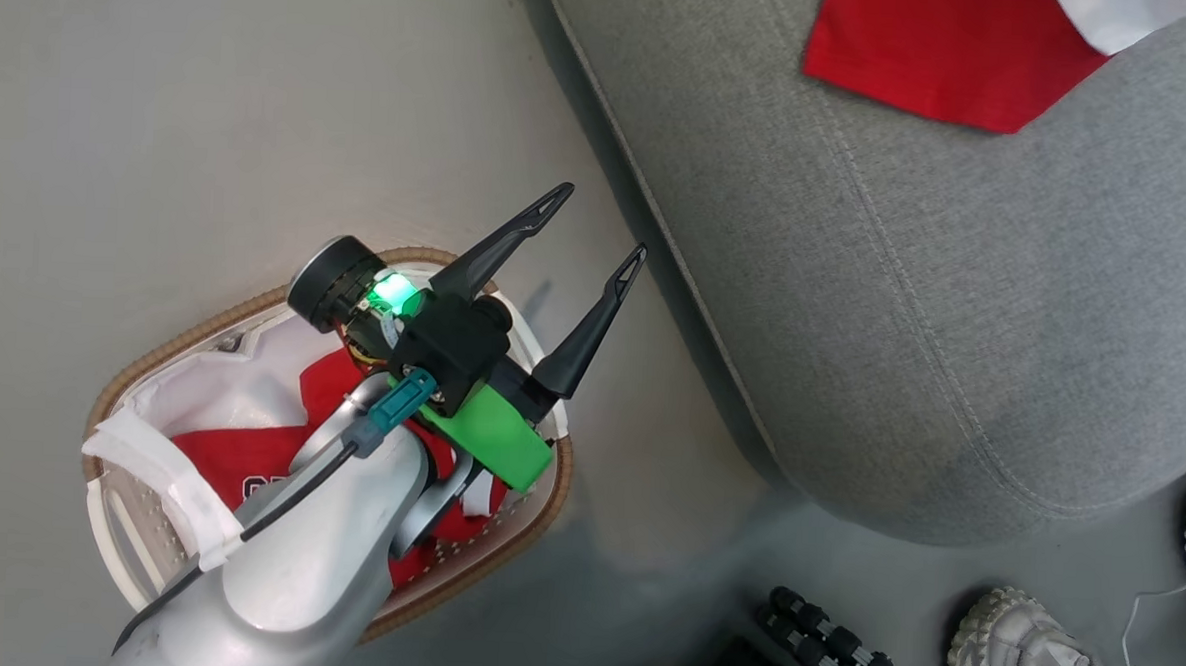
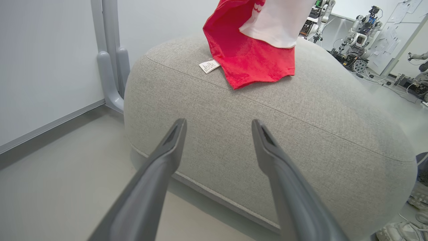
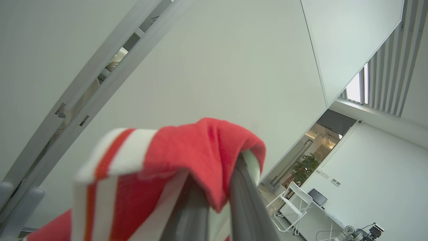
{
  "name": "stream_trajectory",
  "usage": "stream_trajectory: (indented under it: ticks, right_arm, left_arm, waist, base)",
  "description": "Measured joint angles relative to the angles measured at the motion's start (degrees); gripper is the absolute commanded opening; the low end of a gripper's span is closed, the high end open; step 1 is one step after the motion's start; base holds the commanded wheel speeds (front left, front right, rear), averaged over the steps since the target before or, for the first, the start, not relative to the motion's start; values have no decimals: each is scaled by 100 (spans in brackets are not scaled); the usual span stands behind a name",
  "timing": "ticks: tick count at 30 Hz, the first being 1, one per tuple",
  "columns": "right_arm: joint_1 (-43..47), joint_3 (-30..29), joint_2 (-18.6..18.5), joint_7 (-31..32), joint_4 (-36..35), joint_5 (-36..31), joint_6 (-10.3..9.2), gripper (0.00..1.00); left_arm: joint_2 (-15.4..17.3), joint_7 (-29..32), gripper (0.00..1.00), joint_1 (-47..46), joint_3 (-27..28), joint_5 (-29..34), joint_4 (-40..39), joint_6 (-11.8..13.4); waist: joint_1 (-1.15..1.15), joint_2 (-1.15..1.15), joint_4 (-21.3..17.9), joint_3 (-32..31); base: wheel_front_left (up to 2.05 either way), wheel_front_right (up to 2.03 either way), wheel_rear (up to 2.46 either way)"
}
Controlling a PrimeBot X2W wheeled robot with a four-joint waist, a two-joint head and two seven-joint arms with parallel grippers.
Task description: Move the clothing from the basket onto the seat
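While your right gripper pinches a red garment whose lower end rests on the seat, your left gripper hangs wide and empty over the basket. The remaining clothing lies below and behind its fingers, which point toward the seat. The left arm is nearer, so I'd tip it down.

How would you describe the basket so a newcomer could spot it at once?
Start at the large grey seat; on the floor beside it sits the basket. It is oval, white, perforated, holds red clothing, and alone has a brown woven rim.
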Motion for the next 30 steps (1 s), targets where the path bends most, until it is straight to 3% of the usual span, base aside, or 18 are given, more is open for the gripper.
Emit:
stream_trajectory:
  ticks: [4,19,21,22,23,30]
  right_arm:
    - [-9,-158,-14,0,188,-82,0,0]
    - [1384,-420,943,-8,638,-78,1,0]
    - [1559,-476,1095,-8,636,-36,0,4]
    - [1664,-486,1145,-8,620,-22,0,76]
    - [1771,-526,1209,-8,579,-8,1,100]
    - [2537,-624,1548,-8,323,213,0,100]
  left_arm:
    - [-30,1,100,-34,5,0,1,0]
    - [-22,1,100,-119,135,1,27,0]
    - [-19,0,100,-118,165,1,41,0]
    - [-20,1,100,-118,176,1,52,0]
    - [-20,1,100,-116,163,1,74,0]
    - [-63,1,100,10,336,-8,176,0]
  waist:
    - [0,0,160,180]
    - [0,0,494,563]
    - [0,0,482,542]
    - [0,0,477,524]
    - [0,0,473,503]
    - [0,0,449,255]
  base:
    - [0,0,0]
    - [0,0,0]
    - [0,0,0]
    - [0,0,0]
    - [0,0,0]
    - [0,0,0]
